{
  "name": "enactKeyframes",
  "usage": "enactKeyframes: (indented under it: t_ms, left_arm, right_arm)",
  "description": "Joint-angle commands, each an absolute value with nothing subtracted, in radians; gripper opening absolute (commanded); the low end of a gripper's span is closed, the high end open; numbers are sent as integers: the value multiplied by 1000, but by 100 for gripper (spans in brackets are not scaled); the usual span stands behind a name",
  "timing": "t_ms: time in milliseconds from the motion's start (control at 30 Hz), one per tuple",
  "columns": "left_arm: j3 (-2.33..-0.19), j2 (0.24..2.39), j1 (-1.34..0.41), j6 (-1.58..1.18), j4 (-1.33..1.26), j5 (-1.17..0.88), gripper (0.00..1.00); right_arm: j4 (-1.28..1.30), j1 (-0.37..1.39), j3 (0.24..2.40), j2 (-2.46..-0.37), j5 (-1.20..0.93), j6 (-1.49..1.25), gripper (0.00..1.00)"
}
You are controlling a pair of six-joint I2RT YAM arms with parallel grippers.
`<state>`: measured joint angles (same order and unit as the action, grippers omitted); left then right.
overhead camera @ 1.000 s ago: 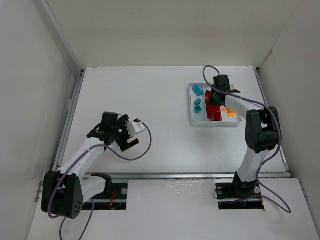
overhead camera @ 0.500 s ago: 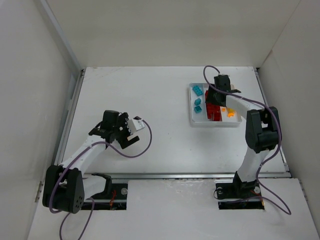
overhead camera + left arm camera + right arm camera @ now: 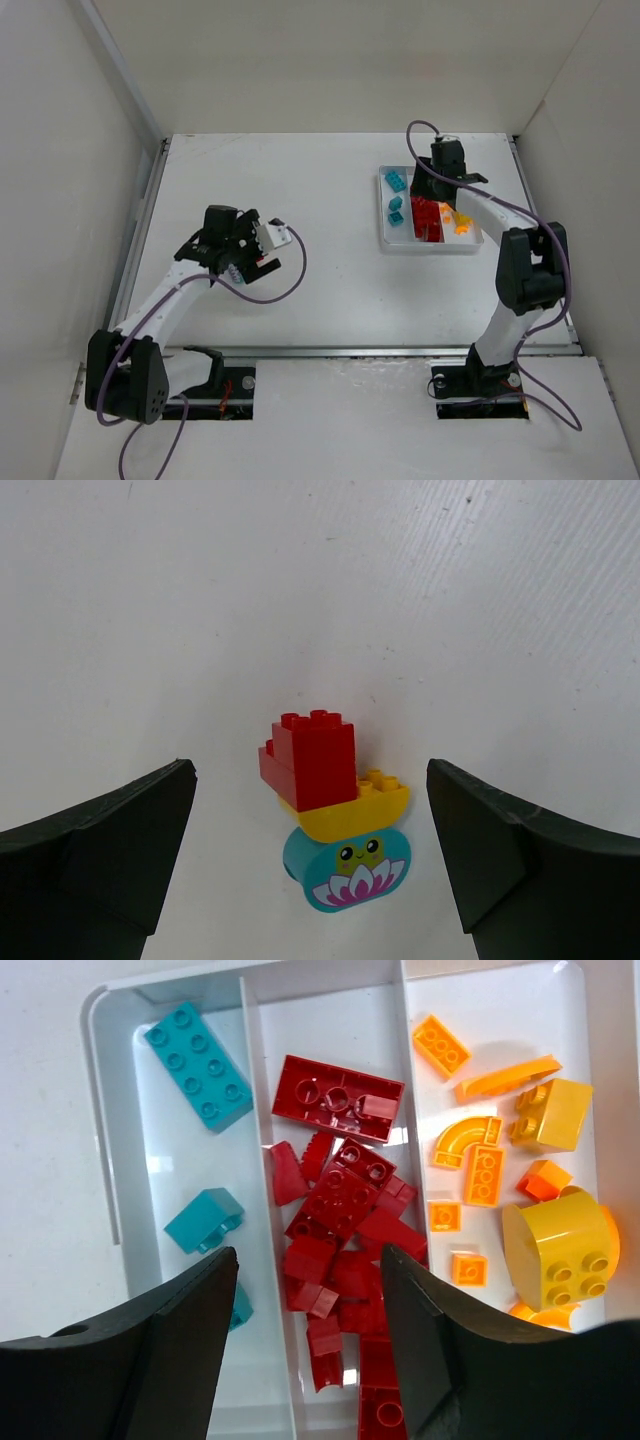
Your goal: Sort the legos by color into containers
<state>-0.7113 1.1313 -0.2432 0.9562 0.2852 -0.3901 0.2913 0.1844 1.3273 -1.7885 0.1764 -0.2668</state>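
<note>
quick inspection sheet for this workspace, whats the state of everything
surface: white table
job's things: shallow white three-compartment plastic tray holds teal bricks left, red bricks middle, orange-yellow pieces right; one stack of red, yellow and teal pieces sits unsorted on the table
clutter: nothing seen
grippers: left gripper open, fingers either side of the stack, not touching; right gripper open over the tray, empty
cables: purple cables loop along both arms
surroundings: plain white walls
</note>
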Motion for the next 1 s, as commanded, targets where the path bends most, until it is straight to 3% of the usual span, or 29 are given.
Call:
enactKeyframes:
  t_ms: [0,333,367,400,533,800,900,933,967]
  left_arm:
    - [-753,1195,-250,992,359,-353,100]
    - [-753,1301,-270,1014,310,-232,99]
    - [-753,1301,-270,1014,290,-232,95]
    - [-743,1310,-270,1014,279,-223,83]
    - [-733,1319,-270,1014,255,-232,59]
    - [-703,1310,-270,1025,264,-291,26]
    - [-703,1310,-270,1014,264,-311,10]
    - [-703,1298,-270,1014,264,-311,0]
    - [-703,1298,-270,1000,264,-311,0]
  right_arm:
    - [288,202,1370,-1730,179,-235,65]
    - [267,202,1388,-1740,161,-235,66]
    - [267,202,1379,-1740,161,-235,66]
    - [267,202,1379,-1740,161,-235,66]
    - [267,202,1370,-1740,152,-235,66]
    - [267,202,1370,-1740,141,-235,66]
    - [276,202,1370,-1740,132,-235,66]
    - [276,202,1370,-1740,114,-235,66]
    - [276,202,1370,-1740,98,-226,66]
